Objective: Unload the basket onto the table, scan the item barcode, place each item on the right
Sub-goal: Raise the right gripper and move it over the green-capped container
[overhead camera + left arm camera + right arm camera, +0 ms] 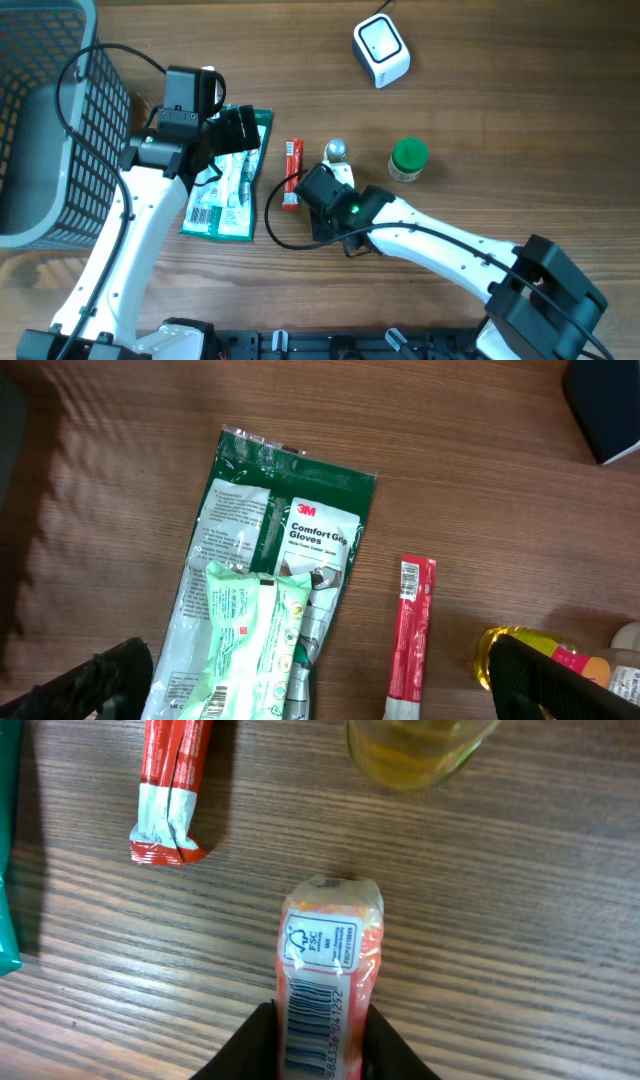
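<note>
My right gripper is shut on a small orange-pink packet, one finger on each side. The packet's barcode label faces the right wrist camera, and its free end lies low over the wooden table. In the overhead view the right gripper sits mid-table and covers most of the packet. The white barcode scanner stands at the far side of the table, well away from it. My left gripper is open above the green glove packs, holding nothing; in the overhead view the left gripper hangs over their top end.
A red stick packet lies between the arms. A bottle of yellow liquid with a silver cap stands just beyond the right gripper. A green-lidded jar is to its right. A grey mesh basket fills the left edge.
</note>
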Robot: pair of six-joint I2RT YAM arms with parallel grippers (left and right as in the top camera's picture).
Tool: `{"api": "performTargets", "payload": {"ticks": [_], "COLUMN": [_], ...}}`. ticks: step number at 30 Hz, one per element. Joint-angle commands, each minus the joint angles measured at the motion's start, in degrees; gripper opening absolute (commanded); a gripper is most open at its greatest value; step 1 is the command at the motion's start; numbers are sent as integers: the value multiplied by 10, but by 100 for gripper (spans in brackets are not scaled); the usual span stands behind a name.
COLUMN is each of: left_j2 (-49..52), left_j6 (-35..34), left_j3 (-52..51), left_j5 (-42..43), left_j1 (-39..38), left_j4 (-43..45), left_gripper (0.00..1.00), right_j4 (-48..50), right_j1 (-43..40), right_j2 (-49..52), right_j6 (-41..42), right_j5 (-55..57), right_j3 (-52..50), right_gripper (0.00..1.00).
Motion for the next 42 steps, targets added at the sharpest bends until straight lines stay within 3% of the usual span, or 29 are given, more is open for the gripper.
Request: {"api": "performTargets", "payload": {"ticks": [1,5,12,18,20,26,28,33,42], "left_j2": [1,1,1,1,1,1,1,1,1], "left_j6": [1,1,1,1,1,1,1,1,1], "left_j3": [2,2,2,2,2,2,2,2,2], "left_j5": [5,5,5,5,5,5,5,5,5], "left_j1": [4,4,4,4,4,4,4,4,4], "left_j4": [1,1,1,1,1,1,1,1,1], "left_gripper": [100,100,100,100,100,100,100,100,100], "right_j4": [1,1,-39,-162,-180,-251,-258,-212,-200], "right_j1": [1,1,-10,-54,-80,-219,-265,-303,-303], "right_j2": [5,5,-39,-141,-165,-191,-180,-159,-138], "right_j6": [17,16,-9,-21,-21,-23,-36,-48,-2], "right_j5": [-9,-9,-9,24,19,17,17,21,-5], "right_j3": [4,4,42,128,134,134,134,133,128], "right_gripper": [34,54,63,64,61,62,67,98,100]}}
